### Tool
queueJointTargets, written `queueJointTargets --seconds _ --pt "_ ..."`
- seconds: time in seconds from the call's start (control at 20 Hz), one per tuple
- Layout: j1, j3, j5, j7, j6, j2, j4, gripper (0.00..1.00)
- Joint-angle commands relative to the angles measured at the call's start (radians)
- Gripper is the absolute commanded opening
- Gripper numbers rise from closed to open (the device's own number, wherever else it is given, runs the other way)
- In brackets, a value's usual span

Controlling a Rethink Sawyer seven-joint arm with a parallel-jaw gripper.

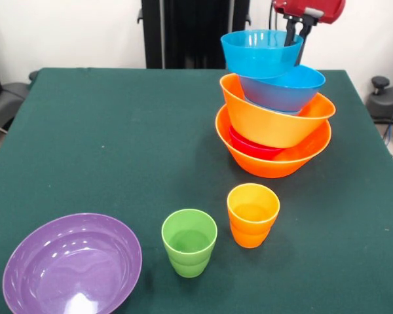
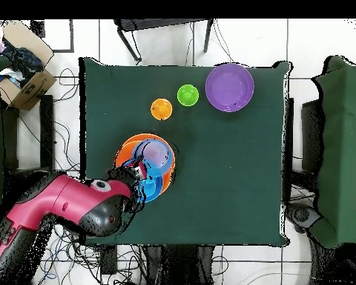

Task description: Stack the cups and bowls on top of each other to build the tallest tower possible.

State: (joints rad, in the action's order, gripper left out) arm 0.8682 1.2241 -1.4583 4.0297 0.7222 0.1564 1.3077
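Note:
The tower [image 1: 275, 124] stands at the right: a large orange bowl [image 1: 275, 160] as base, a small red bowl [image 1: 252, 145] in it, then a second orange bowl [image 1: 268, 121] and two blue bowls [image 1: 285, 88], leaning. My gripper [image 1: 297, 44] comes down at the right rim of the top blue bowl [image 1: 255, 52], one finger inside and one outside, shut on that rim. Overhead, the gripper [image 2: 140, 180] overlaps the tower [image 2: 145, 159]. A green cup [image 1: 189, 242] and an orange cup [image 1: 252, 214] stand upright in front. The purple bowl [image 1: 72, 265] sits at the front left.
The green table [image 1: 118, 131] ends close behind the tower. Overhead, the orange cup [image 2: 162, 109], green cup [image 2: 188, 95] and purple bowl [image 2: 230, 87] line the far edge. A cardboard box [image 2: 25, 85] and cables lie on the floor beside the table.

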Motion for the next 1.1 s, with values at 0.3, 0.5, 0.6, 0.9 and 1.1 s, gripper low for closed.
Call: queueJointTargets --seconds 0.3,0.5,0.6,0.9,1.1 --pt "-0.027 -0.217 0.048 -0.110 -0.096 0.060 -0.071 0.00" --pt "-0.024 -0.216 0.040 -0.105 -0.084 0.057 -0.066 0.00" --pt "-0.023 -0.214 0.034 -0.096 -0.076 0.057 -0.062 0.00" --pt "-0.019 -0.209 0.028 -0.088 -0.068 0.058 -0.058 0.00" --pt "-0.012 -0.200 0.008 -0.073 -0.033 0.047 -0.046 0.00"
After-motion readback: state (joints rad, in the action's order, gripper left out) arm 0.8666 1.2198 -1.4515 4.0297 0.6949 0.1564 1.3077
